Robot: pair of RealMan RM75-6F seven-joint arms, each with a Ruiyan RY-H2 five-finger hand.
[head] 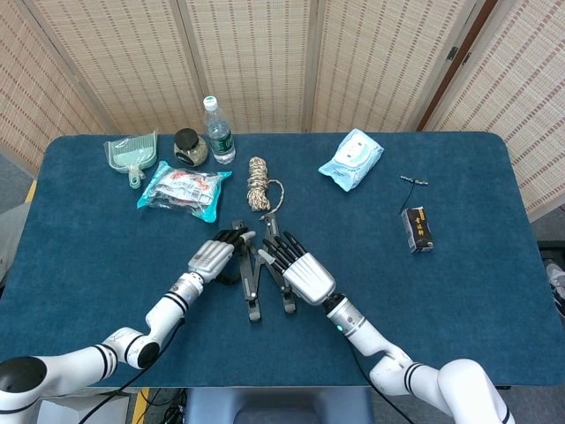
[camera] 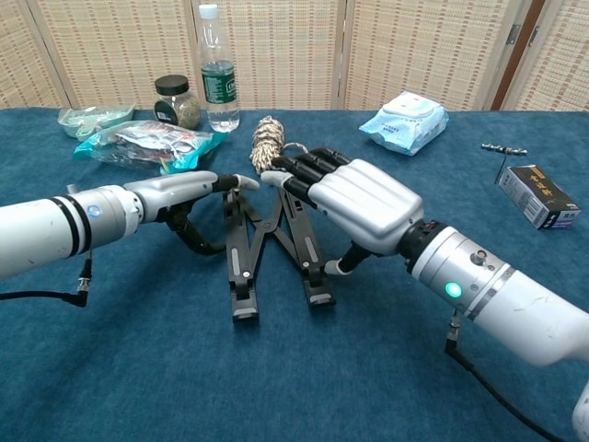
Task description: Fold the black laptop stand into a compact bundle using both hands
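Along the far left of the blue tabletop [head: 79, 230]: green dustpan [head: 132, 155], dark-lidded jar [head: 188, 147], water bottle [head: 217, 131], and a snack packet [head: 183, 192] just in front of them. Near the middle of the tabletop, toward the front edge, lies the black laptop stand [head: 256, 274], its two long bars drawn close into a narrow V with crossed links between. Left hand [head: 212, 257] lies flat against the stand's left bar, fingers extended along its far end, touching it; whether thumb closes under the bar, cannot tell. Right hand [head: 298, 270] presses on the right bar from the other side, fingers stretched forward over its top end, thumb tucked below near the bar; actual grip unclear, cannot tell. Rope coil [head: 258, 184] sits just beyond the stand. Further right, wet-wipes pack [head: 351, 159] near the far edge, then a small black box [head: 418, 229] and a thin dark tool [head: 413, 180] toward the right edge.
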